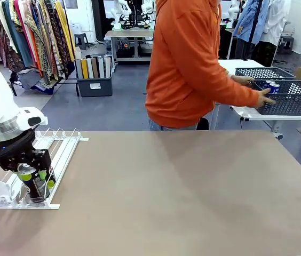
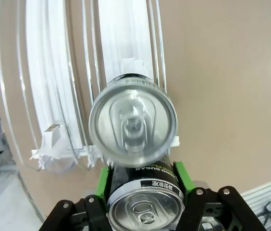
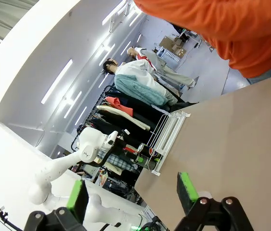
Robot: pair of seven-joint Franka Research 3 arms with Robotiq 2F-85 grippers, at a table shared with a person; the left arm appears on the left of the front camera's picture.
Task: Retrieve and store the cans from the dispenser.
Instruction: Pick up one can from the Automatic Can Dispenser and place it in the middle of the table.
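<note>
So the left gripper is down at the near end of the dispenser, green pads pressed on both sides of a dark can, which looks clamped to me. My worry is the second can sitting right behind it in the same lane, looking like it touches. If the lift isn't straight up, I'd bet the held can drags or tips its neighbour. The wire rails also run close to the fingers, so a sideways pull could snag them and shift the whole rack. These cans are slim and smooth too, so a grip that's a bit off could let it slip or swing. The wrist cam is what gives you that second can and the pad contact; from the front the gripper body hides most of it. The front cam shows the person at the far side with both hands on a basket holding blue cans. The right gripper hangs above the table with its pads apart, holding nothing.
</note>
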